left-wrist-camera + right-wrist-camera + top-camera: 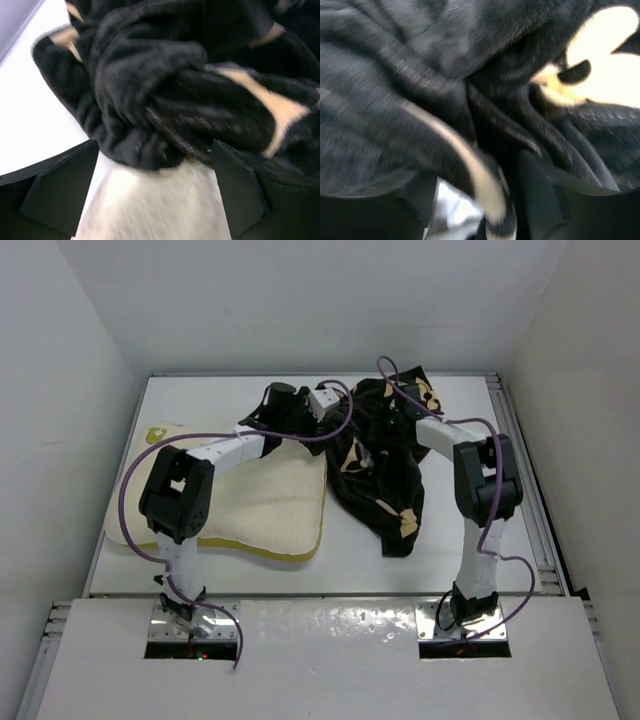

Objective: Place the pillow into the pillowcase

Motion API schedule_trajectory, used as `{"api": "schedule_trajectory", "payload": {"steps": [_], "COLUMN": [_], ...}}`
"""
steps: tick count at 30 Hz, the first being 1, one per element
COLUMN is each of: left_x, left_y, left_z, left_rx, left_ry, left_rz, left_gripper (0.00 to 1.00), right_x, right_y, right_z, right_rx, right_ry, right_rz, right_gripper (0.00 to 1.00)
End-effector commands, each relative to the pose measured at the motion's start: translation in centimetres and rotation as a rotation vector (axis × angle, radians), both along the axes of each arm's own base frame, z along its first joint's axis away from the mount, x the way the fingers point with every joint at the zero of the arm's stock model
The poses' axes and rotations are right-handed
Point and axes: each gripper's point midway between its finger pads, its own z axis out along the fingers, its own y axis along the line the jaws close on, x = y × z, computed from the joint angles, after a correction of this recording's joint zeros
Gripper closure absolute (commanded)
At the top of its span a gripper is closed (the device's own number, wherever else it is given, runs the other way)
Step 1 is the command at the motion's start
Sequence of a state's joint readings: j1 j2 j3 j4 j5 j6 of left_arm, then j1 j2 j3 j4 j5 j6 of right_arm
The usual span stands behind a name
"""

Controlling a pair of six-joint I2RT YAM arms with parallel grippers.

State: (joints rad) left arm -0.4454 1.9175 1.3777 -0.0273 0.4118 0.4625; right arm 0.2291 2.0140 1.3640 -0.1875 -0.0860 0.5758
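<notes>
The cream pillow (262, 505) with its mustard side band lies flat on the left half of the table. The black pillowcase (385, 475) with tan motifs lies bunched to its right, touching the pillow's far right corner. My left gripper (336, 406) hangs over that corner. In the left wrist view the left gripper (155, 152) is open, its fingers wide apart over the pillow (160, 205), and the pillowcase (180, 85) fills the view ahead. My right gripper (394, 426) is buried in the pillowcase. In the right wrist view the right gripper (477, 187) is open around a fold of the pillowcase (420, 75).
The white table (440, 550) is walled at the back and both sides. A metal rail (530, 510) runs along its right edge. Purple cables (340, 425) loop from both arms over the pillowcase.
</notes>
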Motion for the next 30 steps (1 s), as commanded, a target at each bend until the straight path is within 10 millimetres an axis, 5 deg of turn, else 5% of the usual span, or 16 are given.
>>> {"api": "schedule_trajectory", "payload": {"steps": [1,2,3,5,6,7,9,10,12,18,23,24,26,28,30], "left_x": [1.9,2.1,2.3,4.2,4.6,4.8,5.4,5.6,6.4,9.0,9.2,9.2,9.2,9.4,7.8], "left_y": [-2.2,-2.2,-1.7,-1.3,-1.0,-1.1,-0.5,-0.4,0.3,3.4,2.1,1.9,1.4,1.0,1.6], "left_z": [2.6,2.6,1.3,2.7,2.7,2.6,3.1,2.8,3.1,5.5,8.8,9.4,10.1,11.4,8.5], "left_rx": [-0.1,-0.103,-0.082,-0.13,-0.132,-0.126,-0.14,-0.139,-0.14,-0.073,-0.098,-0.098,-0.042,-0.006,0.142], "left_ry": [-0.14,-0.165,-0.175,-0.314,-0.341,-0.375,-0.429,-0.437,-0.48,-0.613,-0.665,-0.666,-0.631,-0.604,-0.48], "left_rz": [-0.007,0.0,0.045,0.137,0.153,0.157,0.195,0.206,0.271,0.473,0.421,0.405,0.353,0.244,0.051], "left_gripper": [0.05,0.05,0.05,0.12,0.18,0.36,0.6,0.8,1.0,1.0,0.96,0.69,0.35,0.22,0.11], "right_x": [2.4,2.4,2.4,2.1,1.8,1.8,0.6,0.2,-1.1,-4.7,-5.7,-5.8,-5.3,-4.6,-3.8], "right_y": [0.6,0.8,0.6,-1.0,-1.5,-2.9,-5.2,-5.8,-7.4,-8.6,-7.9,-7.1,-6.4,-5.4,-4.5], "right_z": [0.7,0.6,0.5,1.4,1.9,4.1,4.7,5.5,7.5,11.9,14.5,14.8,15.0,15.5,15.3], "right_rx": [0.001,-0.003,-0.011,-0.051,-0.056,-0.08,-0.102,-0.106,-0.106,-0.13,-0.085,-0.06,-0.04,-0.023,-0.012], "right_ry": [-0.041,-0.044,-0.045,-0.071,-0.082,-0.128,-0.134,-0.145,-0.175,-0.244,-0.306,-0.314,-0.325,-0.338,-0.322], "right_rz": [0.002,0.007,0.0,-0.044,-0.052,-0.088,-0.122,-0.13,-0.143,-0.109,-0.104,-0.08,-0.064,-0.043,-0.017], "right_gripper": [0.41,0.48,0.69,0.97,1.0,1.0,1.0,1.0,1.0,1.0,1.0,1.0,1.0,1.0,1.0]}}
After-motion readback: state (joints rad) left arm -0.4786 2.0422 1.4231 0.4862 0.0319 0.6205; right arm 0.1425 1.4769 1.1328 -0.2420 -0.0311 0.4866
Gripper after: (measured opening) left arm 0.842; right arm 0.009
